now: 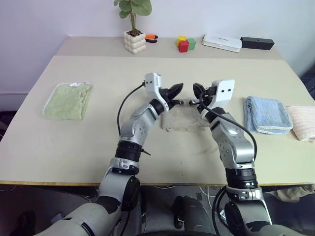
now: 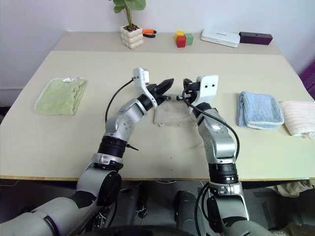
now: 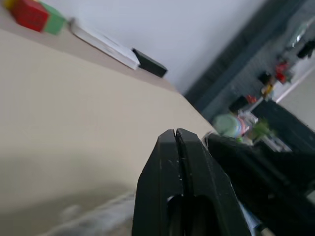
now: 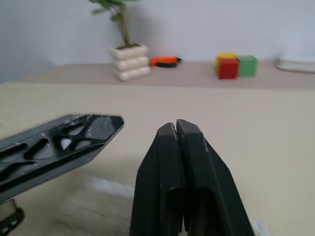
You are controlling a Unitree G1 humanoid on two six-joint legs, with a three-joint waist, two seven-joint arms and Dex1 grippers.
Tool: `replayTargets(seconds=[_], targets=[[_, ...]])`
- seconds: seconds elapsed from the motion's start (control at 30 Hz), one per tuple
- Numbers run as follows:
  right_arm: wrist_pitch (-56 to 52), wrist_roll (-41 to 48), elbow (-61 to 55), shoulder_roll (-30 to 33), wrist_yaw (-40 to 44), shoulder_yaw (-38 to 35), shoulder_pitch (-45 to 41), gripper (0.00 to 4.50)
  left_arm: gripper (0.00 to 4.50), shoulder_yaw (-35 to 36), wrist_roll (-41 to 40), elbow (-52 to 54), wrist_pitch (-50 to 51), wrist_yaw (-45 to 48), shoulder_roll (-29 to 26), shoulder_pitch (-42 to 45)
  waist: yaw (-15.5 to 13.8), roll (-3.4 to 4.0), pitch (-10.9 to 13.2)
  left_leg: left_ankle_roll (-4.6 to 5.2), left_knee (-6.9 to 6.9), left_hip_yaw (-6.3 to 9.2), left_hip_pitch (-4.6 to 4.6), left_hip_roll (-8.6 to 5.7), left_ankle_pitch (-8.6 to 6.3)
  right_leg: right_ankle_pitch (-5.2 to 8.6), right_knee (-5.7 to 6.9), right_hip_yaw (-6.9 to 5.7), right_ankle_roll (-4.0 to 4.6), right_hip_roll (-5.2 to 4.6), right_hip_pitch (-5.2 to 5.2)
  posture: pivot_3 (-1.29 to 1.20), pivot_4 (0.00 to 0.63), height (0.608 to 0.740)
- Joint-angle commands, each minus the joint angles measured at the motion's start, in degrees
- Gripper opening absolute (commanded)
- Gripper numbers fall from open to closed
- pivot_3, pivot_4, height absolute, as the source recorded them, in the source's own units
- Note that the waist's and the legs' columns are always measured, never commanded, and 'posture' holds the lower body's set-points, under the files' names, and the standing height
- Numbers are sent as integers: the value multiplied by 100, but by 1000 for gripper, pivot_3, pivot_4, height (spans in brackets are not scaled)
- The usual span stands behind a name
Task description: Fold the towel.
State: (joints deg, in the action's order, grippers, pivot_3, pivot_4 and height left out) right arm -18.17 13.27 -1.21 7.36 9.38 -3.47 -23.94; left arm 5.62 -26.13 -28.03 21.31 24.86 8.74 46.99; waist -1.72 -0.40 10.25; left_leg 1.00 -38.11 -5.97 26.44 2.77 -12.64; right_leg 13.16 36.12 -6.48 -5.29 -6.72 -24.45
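Towel [image 1: 184, 121]: mid-table, folded, long axis apparently side to side, far edge hidden behind left gripper [image 1: 176, 91] and right gripper [image 1: 197, 90], both clenched on nothing, just above it.

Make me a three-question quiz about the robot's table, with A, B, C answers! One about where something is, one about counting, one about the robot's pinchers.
1. Where does the green towel lie?
A. robot's left side
B. robot's right side
C. beside the plant

2. How many towels are on the table?
A. two
B. three
C. four

3. How is the left gripper?
A. wide open
B. shut
C. holding a block

Answers: 1 A, it lies past the left arm. 2 C: green, beige towel, blue, pinkish. 3 B, its fingers press together with nothing between.
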Motion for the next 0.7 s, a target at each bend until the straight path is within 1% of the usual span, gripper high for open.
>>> replayTargets(seconds=[0.03, 0.17, 0.23, 0.27, 0.53, 0.7], targets=[[132, -157, 281, -123, -118, 44, 41, 22, 6, -190, 205, -176, -112, 11, 99, 30, 20, 1, 0, 0, 0, 0, 0, 0, 0, 0, 0, 0, 0, 0, 0, 0, 150, 740], [82, -336, 937, -144, -300, -23, 76, 22, 6, -355, 644, -939, -128, -130, -21, -6, 74, 2, -2, 0, 0, 2, 0, 0, 0, 0, 0, 0, 0, 0, 2, 0, 150, 740], [125, -478, 1028, -79, -440, -55, 108, 22, 6, -482, 930, -1270, -320, -148, -152, -18, 107, 2, -2, 1, 0, 2, -1, -1, 0, 0, 0, 0, 0, 0, 3, 0, 150, 740], [161, -462, 1020, -68, -425, -88, 117, 22, 6, -428, 956, -1387, -325, -227, -188, 0, 106, 2, -3, 1, 0, 2, -1, -1, -1, 0, 0, 0, 0, 0, 3, 0, 150, 740], [213, -484, 927, 154, -486, -283, 207, 22, 6, -237, 1008, -1693, -581, -358, -416, 51, 122, 5, -10, 1, 0, 4, -11, 1, -1, 0, 1, 0, 0, -1, 11, 0, 150, 740], [214, -412, 842, 363, -151, -280, 295, 22, 6, 151, 598, -1411, -624, -194, -550, 80, 195, 6, -10, 1, 1, 3, -12, 4, -1, 0, 2, 1, 1, 0, 10, 0, 150, 740]])
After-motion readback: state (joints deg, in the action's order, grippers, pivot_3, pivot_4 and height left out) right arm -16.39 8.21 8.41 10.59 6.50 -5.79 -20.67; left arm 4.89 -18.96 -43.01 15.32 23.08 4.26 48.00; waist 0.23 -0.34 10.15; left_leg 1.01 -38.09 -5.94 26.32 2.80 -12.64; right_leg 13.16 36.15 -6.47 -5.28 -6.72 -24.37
